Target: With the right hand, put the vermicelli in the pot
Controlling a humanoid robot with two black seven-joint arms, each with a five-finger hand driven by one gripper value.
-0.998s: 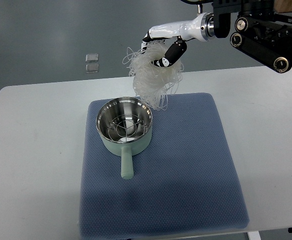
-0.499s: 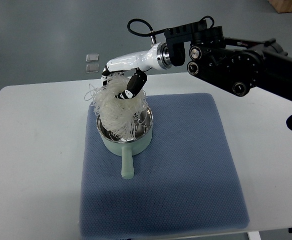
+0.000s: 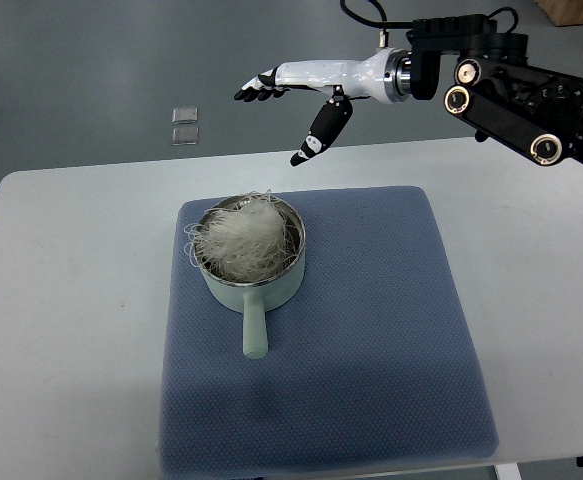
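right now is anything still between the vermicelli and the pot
Nothing visible is. The vermicelli already sits in the pot, with a few strands draped over its left rim. The right hand is open above and beyond it, holding nothing.

The glossy white right hand [image 3: 296, 85] has a smooth shell, black fingertips [image 3: 246, 93] and a black thumb with a small white patch near its tip. Behind it sits a silver metal wrist ring [image 3: 403, 73]. Beyond that ring, the matte black angular arm [image 3: 516, 95] carries round brass-rimmed joint caps, and a thin black cable [image 3: 366, 15] loops above the ring.
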